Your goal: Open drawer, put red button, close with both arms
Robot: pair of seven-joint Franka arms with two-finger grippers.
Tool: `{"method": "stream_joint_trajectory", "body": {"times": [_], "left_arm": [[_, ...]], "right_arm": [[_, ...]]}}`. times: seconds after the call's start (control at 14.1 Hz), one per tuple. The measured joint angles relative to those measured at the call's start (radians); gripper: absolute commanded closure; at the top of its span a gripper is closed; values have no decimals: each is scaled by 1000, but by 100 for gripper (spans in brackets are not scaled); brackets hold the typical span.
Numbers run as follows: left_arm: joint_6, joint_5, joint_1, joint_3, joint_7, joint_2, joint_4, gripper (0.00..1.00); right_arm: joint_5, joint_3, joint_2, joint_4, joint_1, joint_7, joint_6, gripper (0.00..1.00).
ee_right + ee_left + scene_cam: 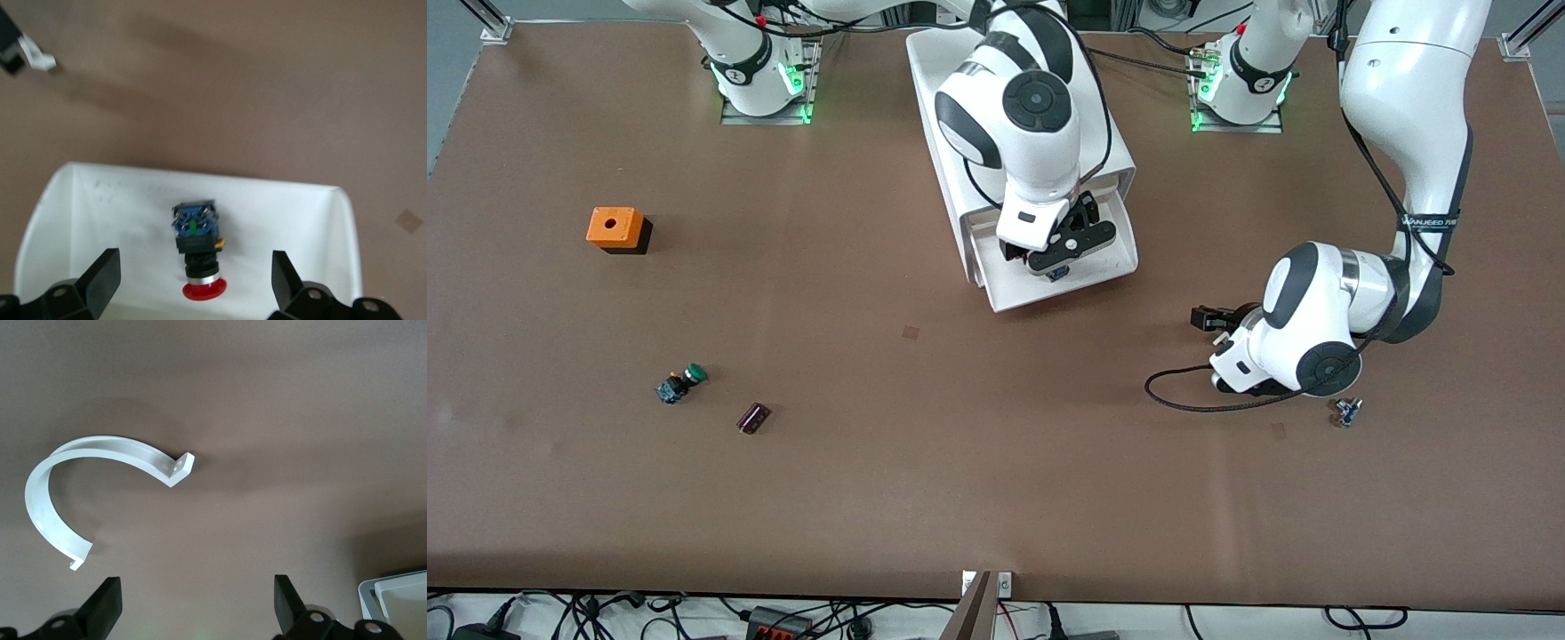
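Observation:
The drawer (1122, 267), the lowest tray of the white cabinet (934, 80), stands pulled out toward the front camera. The red button (198, 257) lies on its side on the drawer floor (100, 200), red cap toward my wrist; only its blue body (1058, 273) shows in the front view. My right gripper (1060, 256) is moving fast, high over the drawer, open, its fingers (100, 277) wide on either side of the button without touching it. My left gripper (1213, 318) is open and empty, above the table beside the drawer, toward the left arm's end.
A white curved plastic strip (47, 493) lies on the table under my left gripper (197, 583). A green-capped button (683, 382), a small dark block (754, 418) and an orange box (615, 228) sit toward the right arm's end. A small blue part (1347, 411) lies by the left arm, whose own black cable hangs in a loop from its wrist.

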Motion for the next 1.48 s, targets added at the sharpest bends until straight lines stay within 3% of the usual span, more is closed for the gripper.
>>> {"method": "stream_joint_trajectory", "body": {"times": [0.35,0.64,1.06,1.48], "left_arm": [[86,-68,-20,-25,-141,0,5,0],[247,-75,-131,-49,-346,0,5,0],[321,-131,-273,-56,-528,1,-2,0],[315,-140,-276,-160,-600,-1,-52,0]], "right_arm": [[-5,-47,-68,34,-183,-8,-101,0],[-23,-94,-70,13,-306,-143,-232,0],[-86,-100,-70,-86,-458,-245,-232,0],[-94,-104,-117,-181,-520,-263,-175,0]]}}
